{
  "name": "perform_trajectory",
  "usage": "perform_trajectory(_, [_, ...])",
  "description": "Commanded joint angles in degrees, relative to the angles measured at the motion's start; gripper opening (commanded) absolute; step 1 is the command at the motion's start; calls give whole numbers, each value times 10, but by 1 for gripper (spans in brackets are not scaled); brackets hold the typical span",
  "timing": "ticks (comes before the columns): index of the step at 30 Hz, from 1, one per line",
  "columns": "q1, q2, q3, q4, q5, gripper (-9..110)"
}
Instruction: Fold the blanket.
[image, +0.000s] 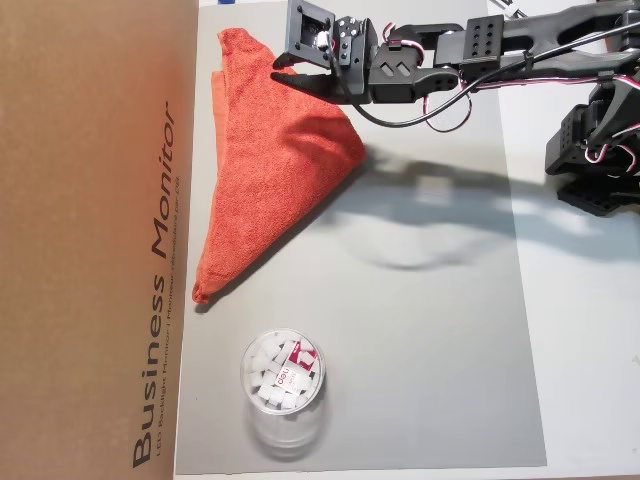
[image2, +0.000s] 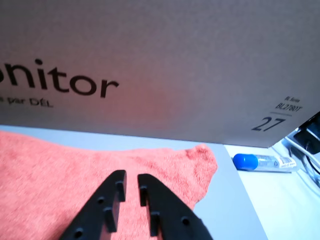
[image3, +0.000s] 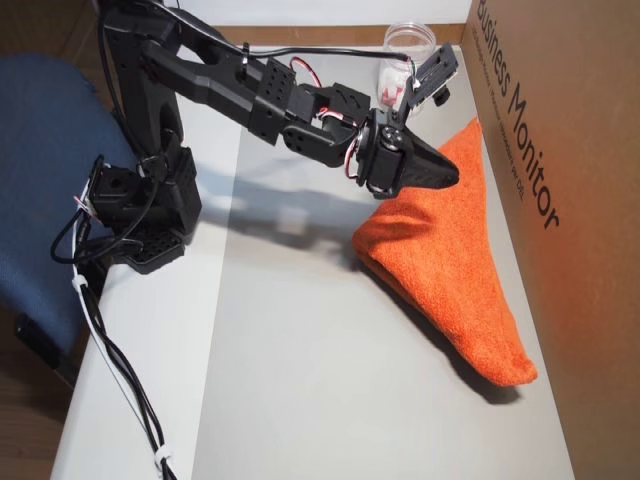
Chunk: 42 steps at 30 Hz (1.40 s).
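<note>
Cardboard box: large, printed "Business Monitor", standing ahead of the gripper beyond the blanket; it fills the upper part of the wrist view.

Grey mat: flat beneath the gripper, carrying the blanket and the jar.

Blanket: orange-red terry cloth, folded into a triangle, lying on the mat directly under and ahead of the gripper, its long edge close along the box. In an overhead view it tapers to a point well away from the tool.

Arm: black, reaching from its base at the table edge out over the mat.

Gripper: positioned above the blanket near one corner. Its fingers stand almost together with only a narrow gap, and nothing is held between them. They are not in contact with the cloth.

Clear jar: holds small white pieces, standing on the mat well apart from the gripper.

Blue-capped tube: lying on the table to the gripper's right in the wrist view.
</note>
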Motion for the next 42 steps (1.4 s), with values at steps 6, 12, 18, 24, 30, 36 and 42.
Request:
perform_trajectory(6, [-2, 94, -25, 99, 3, 0])
perform_trajectory(12, [-3, 134, -24, 176, 3, 0])
perform_trajectory(18, [-4, 183, -21, 268, 3, 0])
perform_trajectory(24, [-4, 223, -20, 345, 3, 0])
perform_trajectory(30, [-4, 254, -20, 407, 3, 0])
perform_trajectory(36, [-13, 291, -20, 489, 3, 0])
perform_trajectory(42, [-36, 323, -19, 563, 3, 0])
